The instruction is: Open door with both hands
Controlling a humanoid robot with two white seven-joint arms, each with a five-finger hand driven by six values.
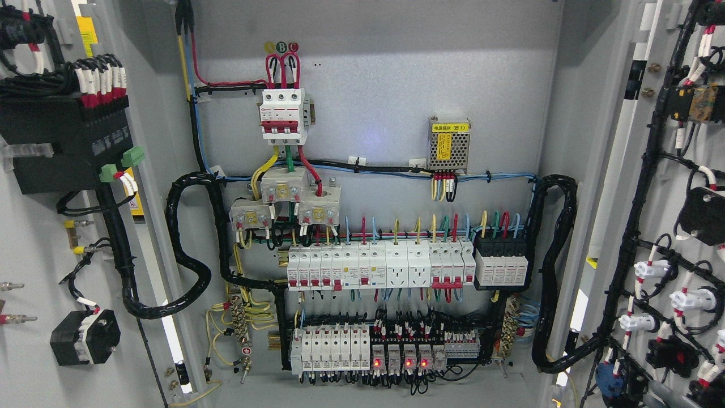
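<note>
Two grey steel cabinet doors stand swung wide open, one at each edge of the head view: the left door [39, 238] carrying a black module and wiring on its inner face, the right door [679, 226] carrying black looms and white lamp backs. Neither robot hand appears anywhere in frame, so whether fingers are apart or together cannot be told, and no bearing from hand to door, nor which arm is nearer, can be judged. Each door's long axis runs vertically. On this evidence the opening appears complete. Farther back, the grey rear panel [385, 73] holds one red-and-white three-pole breaker [283, 113], one perforated metal power supply [449, 144], and two rows of white breakers [379, 266].
</note>
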